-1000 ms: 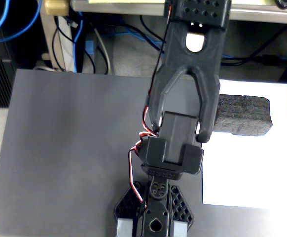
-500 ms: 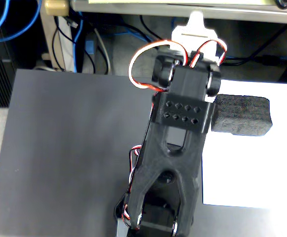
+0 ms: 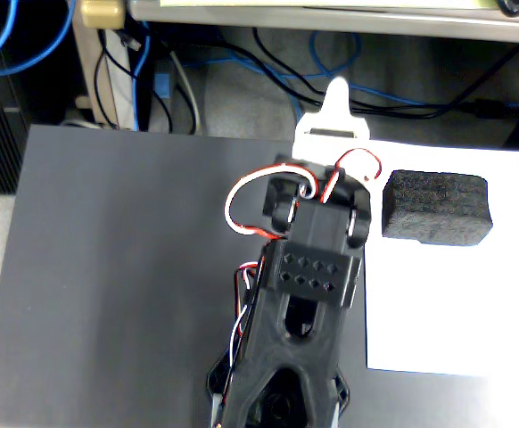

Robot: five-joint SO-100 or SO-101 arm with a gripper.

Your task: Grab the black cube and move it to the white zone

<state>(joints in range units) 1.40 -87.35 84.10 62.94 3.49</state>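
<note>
On the white zone point(image 3: 447, 303), far right, the black cube point(image 3: 436, 207) looks light, spongy; pinch its short sides. Gripper point(image 3: 335, 111) holds nothing; how wide it stands, I cannot tell.

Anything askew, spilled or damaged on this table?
Nothing stands out. The block lies flat and intact on the white sheet, near its far edge in the fixed view, roughly square with it. The tool is beside the block, apart from it. Cables beyond the table are only background clutter.
</note>
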